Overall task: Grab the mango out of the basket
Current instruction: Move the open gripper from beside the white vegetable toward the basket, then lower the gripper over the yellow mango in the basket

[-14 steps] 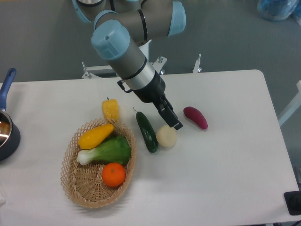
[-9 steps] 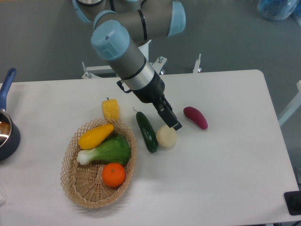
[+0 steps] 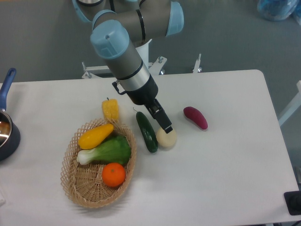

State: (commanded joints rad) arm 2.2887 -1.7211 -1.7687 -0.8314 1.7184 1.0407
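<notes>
Basket: shallow oval basket of light tan wicker [image 3: 75, 188], at the front left of the table.
Mango: glossy yellow-orange elongated mango [image 3: 95, 135] lies in its far end, beside a green leafy vegetable [image 3: 110, 149]; probably firm, light and slippery, so best held across the middle.
Gripper: black two-finger gripper [image 3: 165, 127] is over a pale round vegetable [image 3: 166, 137]; whether its fingers are apart I cannot tell.
Surface: smooth white table [image 3: 225, 165].
Room: grey floor behind.

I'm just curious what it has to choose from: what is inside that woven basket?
Inside the basket lie a mango, a leafy green vegetable and an orange. The basket floor under them is covered, so anything beneath cannot be seen.
</notes>
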